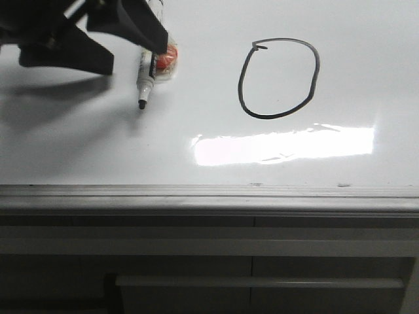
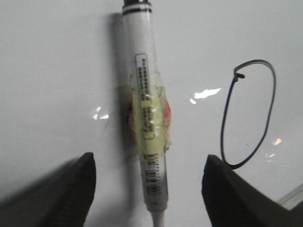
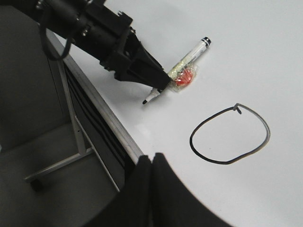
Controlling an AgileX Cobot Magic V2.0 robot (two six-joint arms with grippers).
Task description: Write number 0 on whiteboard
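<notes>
We see the number 0 (image 1: 279, 78) drawn on the whiteboard (image 1: 196, 124). A marker (image 1: 148, 72) lies flat to its left beneath our left gripper (image 2: 149, 189), jaws apart. Our right gripper (image 3: 151, 163) hovers nearby, jaws together.

Marker (image 1: 145, 77) — orange-taped, lying flat.

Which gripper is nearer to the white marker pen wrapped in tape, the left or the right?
Left. The left gripper is open astride the white marker pen wrapped in tape, which lies on the whiteboard. The right gripper, shut, is off beyond the hand-drawn black oval 0.
</notes>
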